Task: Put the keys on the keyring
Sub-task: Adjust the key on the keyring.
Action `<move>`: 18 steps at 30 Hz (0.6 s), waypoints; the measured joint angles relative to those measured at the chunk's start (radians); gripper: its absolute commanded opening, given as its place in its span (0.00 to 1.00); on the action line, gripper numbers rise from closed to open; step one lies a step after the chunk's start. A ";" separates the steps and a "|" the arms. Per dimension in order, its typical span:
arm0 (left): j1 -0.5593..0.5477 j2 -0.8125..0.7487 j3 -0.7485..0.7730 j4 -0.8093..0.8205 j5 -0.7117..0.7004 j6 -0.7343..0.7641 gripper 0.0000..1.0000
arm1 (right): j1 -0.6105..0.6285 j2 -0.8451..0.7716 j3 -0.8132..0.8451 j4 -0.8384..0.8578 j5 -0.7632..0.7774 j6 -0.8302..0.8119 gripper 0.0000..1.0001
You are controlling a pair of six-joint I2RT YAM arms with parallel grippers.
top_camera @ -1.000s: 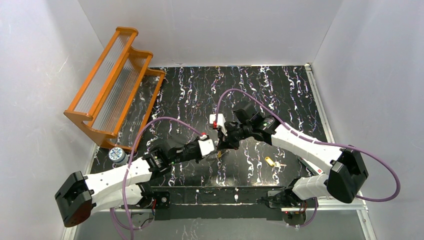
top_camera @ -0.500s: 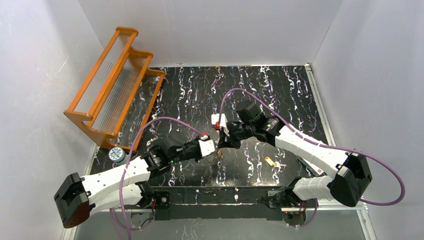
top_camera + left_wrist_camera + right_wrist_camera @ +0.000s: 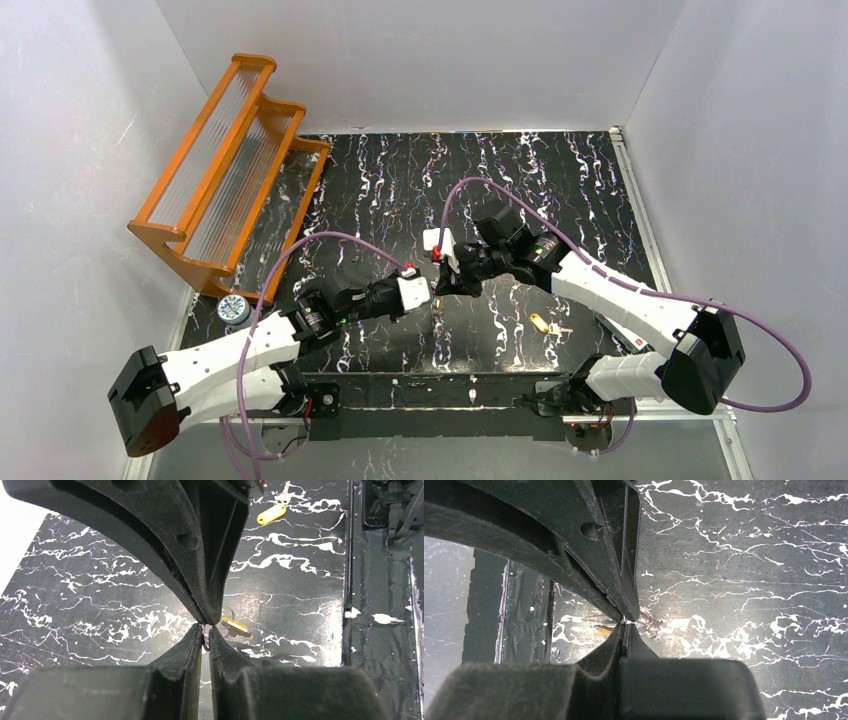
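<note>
Over the table's middle my two grippers meet tip to tip. In the left wrist view my left gripper is pinched on a thin dark wire loop, the keyring. The right gripper's fingers come down onto the same spot. My right gripper is shut, with a small pale glint of the keyring at its tips. One yellow-headed key is just beside the tips; I cannot tell whether it hangs or lies. In the top view only a thin yellow bit of it shows. The other key lies on the table to the right.
An orange slatted rack leans at the back left, with a small round blue-white tin by its near corner. The arms' base bar runs along the near edge. White walls close in the black marbled table.
The grippers stay tip to tip. The right arm's elbow swung slightly right. The key under the tips now shows less from above.
</note>
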 measured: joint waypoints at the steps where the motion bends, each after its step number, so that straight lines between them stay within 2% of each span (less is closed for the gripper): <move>1: 0.000 0.003 0.003 -0.002 0.000 0.000 0.00 | 0.000 0.000 0.000 0.000 0.001 -0.001 0.01; 6: 0.000 0.017 0.013 -0.005 -0.009 -0.008 0.00 | 0.000 0.000 0.000 -0.003 0.006 -0.002 0.03; 9: 0.000 0.018 0.013 -0.003 -0.024 -0.019 0.00 | 0.000 -0.001 -0.001 0.001 0.016 0.000 0.29; 12: 0.000 0.014 0.011 0.010 -0.043 -0.042 0.00 | 0.000 -0.020 -0.023 0.037 0.027 0.016 0.40; 18: 0.000 -0.057 -0.112 0.173 -0.062 -0.123 0.00 | 0.000 -0.148 -0.156 0.198 0.042 0.069 0.41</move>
